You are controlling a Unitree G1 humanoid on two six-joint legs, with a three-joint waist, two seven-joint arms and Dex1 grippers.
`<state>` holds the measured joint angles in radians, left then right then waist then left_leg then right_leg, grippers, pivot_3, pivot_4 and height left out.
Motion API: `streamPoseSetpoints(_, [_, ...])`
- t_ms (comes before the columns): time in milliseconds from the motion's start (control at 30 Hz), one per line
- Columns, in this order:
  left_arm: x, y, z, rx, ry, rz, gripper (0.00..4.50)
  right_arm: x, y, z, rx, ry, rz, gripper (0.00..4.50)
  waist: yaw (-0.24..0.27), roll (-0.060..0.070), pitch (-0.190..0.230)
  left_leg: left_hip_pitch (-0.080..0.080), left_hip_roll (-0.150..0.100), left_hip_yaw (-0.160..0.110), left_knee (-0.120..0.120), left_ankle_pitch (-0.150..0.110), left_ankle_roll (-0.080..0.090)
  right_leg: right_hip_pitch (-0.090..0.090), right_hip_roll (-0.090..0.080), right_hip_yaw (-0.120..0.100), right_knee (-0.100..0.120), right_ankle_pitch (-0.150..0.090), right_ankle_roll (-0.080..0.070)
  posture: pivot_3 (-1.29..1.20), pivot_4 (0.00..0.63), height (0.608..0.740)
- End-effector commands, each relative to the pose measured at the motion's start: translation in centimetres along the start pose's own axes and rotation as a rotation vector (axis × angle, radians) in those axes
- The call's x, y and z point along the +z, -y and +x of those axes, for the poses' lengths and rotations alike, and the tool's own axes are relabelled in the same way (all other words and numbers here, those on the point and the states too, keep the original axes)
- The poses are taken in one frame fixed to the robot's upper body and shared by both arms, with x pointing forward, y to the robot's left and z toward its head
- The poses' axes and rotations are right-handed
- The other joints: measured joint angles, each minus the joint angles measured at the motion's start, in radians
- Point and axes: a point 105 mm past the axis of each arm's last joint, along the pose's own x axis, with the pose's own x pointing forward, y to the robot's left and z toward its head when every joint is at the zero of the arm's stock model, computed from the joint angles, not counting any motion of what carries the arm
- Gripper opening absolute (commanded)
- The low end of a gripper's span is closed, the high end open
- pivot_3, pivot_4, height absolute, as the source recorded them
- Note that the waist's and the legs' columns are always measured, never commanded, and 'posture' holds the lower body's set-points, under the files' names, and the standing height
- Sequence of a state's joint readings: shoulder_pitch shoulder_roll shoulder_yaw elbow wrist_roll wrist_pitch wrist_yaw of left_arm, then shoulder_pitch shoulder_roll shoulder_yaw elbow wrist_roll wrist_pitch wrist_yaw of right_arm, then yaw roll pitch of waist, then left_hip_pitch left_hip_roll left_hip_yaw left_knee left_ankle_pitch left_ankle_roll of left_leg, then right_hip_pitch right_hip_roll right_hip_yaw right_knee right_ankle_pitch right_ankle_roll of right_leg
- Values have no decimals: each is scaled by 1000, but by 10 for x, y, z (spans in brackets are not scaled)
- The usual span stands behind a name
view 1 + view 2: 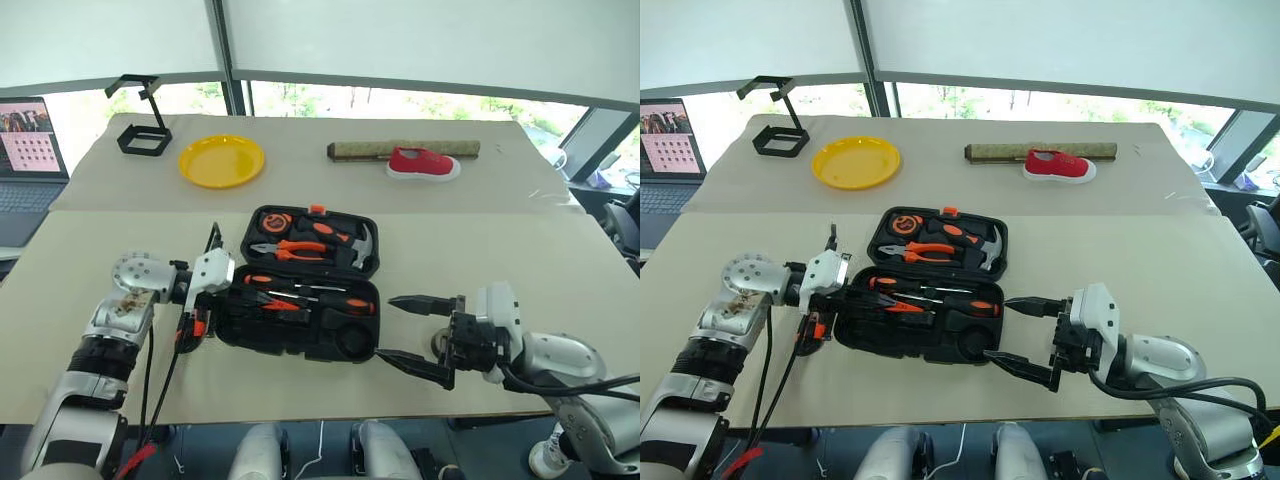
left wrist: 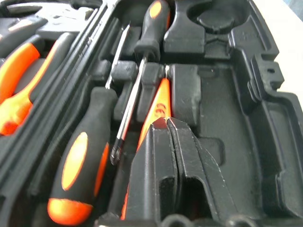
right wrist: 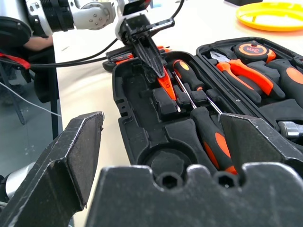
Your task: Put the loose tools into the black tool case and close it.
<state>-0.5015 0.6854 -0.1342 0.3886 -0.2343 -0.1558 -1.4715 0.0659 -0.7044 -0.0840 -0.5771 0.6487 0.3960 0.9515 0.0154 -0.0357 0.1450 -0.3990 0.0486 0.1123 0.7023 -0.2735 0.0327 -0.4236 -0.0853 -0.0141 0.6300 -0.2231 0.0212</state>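
Table [image 1: 100,380]: closed left gripper [image 2: 166,124] over tester screwdriver [image 2: 158,101] in case [image 1: 310,345]

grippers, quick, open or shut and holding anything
Left gripper: shut, tips on the slim orange tester screwdriver in the black tool case; a grip cannot be told.
Right gripper: open, holding nothing.

Table [image 1: 560,290] holds tool case [image 1: 345,345], plate [image 1: 221,160], shoe [image 1: 423,163] (red).

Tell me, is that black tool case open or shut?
Open. The black tool case lies flat with its lid folded back, showing the screwdrivers and pliers in their slots.
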Motion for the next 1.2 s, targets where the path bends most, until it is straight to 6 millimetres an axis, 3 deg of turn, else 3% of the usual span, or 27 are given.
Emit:
streamPoseSetpoints(33, [-7, -2, 0, 32, -41, 26, 15, 8, 0, 1, 11, 23, -41, 4500, 0, 0, 0, 0, 0, 0, 0, 0, 0, 0, 0, 0, 0, 0, 0, 0, 150, 740])
streamPoseSetpoints(167, [-10, -5, 4, 76, -34, -12, 15, 10, -1, 3, 24, 24, -40, 4500, 1, 0, 0, 1, 0, 0, 0, 0, 0, 1, 0, 0, 1, 0, 0, 0, 150, 740])
streamPoseSetpoints(467, [-24, 8, 8, 56, -70, -37, 15, 11, -1, 4, 30, 22, -36, 4500, -6, 2, -1, 4, 0, 0, -1, 0, 0, 2, 0, 1, 1, 0, -1, 0, 150, 740])
streamPoseSetpoints(800, [-41, 17, 2, 132, -71, -64, 15, 11, 6, 4, 9, 28, -53, 4500, -13, 14, -10, 10, 0, 2, -6, 0, 0, 4, 0, 4, 1, 0, -2, 0, 150, 740])
streamPoseSetpoints(900, [-29, 7, -13, 261, 21, -48, 15, 14, 11, 3, -6, 60, -83, 4500, -16, 16, -12, 11, 0, 2, -7, 0, 0, 4, 1, 4, 1, -1, -2, 0, 150, 740])
streamPoseSetpoints(1000, [-13, -1, -44, 437, 145, -90, 15, 23, 16, -1, -40, 147, -121, 4500, -28, 15, -11, 10, 1, 2, -7, 0, 0, 3, 2, 4, 1, -1, -3, 0, 150, 740])
streamPoseSetpoints(1100, [-10, 11, -79, 588, 158, -144, 701, 18, 15, -11, -41, 149, -135, 4500, -33, 13, -10, 9, 3, 2, -8, 1, -1, 1, 3, 5, 1, -1, -3, 0, 150, 740])
streamPoseSetpoints(1200, [-16, 33, -115, 769, 111, -203, 1826, 17, 14, -20, -46, 185, -156, 4500, -29, 10, -9, 8, 4, 2, -9, 0, -1, 1, 1, 3, 0, -1, -3, 0, 150, 740])
